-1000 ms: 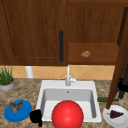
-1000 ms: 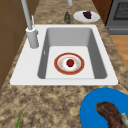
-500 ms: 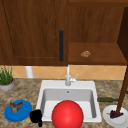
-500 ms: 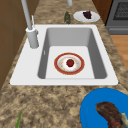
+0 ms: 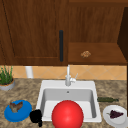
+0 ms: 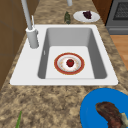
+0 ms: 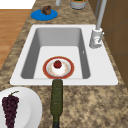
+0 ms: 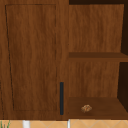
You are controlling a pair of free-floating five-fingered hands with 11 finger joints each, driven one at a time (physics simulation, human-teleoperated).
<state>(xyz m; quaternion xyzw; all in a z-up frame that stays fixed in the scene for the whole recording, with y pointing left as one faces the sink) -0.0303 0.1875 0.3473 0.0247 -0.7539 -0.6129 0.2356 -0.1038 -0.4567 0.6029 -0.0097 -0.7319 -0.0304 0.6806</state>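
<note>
Left hand, lower left of the front view: grip state unreadable. Nearest is the round blue plate, likely rigid and slick; take it by the rim.

A white plate of grapes sits at the frame's lower right beside a green bottle, a potted plant at mid left, and a small brown lump on the open shelf upper right.
</note>
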